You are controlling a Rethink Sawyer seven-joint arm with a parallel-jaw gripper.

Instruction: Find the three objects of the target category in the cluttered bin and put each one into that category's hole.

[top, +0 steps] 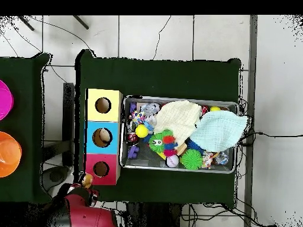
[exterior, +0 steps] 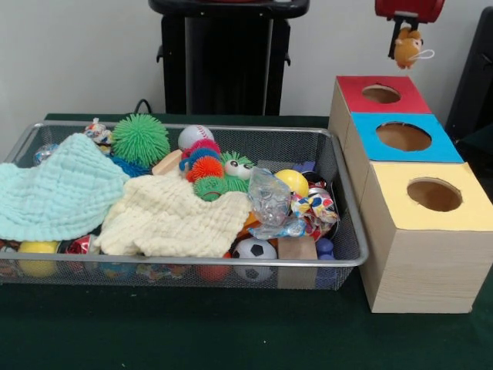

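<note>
My gripper (exterior: 406,23) hangs at the upper right, shut on a small orange plush toy (exterior: 407,48) with a white loop. The toy dangles above and slightly behind the red box (exterior: 350,89), clear of its round hole. In the overhead view the gripper (top: 83,185) and the toy (top: 87,180) sit just off the red box's (top: 112,177) outer corner. A blue box (exterior: 368,127) and a yellow box (exterior: 393,185) stand in a row with the red one, each with a round hole on top. Beside them is the wire mesh bin (exterior: 185,262), full of toys.
In the bin lie a mint cloth (exterior: 54,193), a cream cloth (exterior: 173,220), a green spiky ball (exterior: 140,137), a baseball (exterior: 195,136), a soccer ball (exterior: 254,250), a yellow ball (exterior: 293,181) and crumpled plastic (exterior: 269,196). Pink (top: 3,99) and orange (top: 8,153) bowls sit on a side table.
</note>
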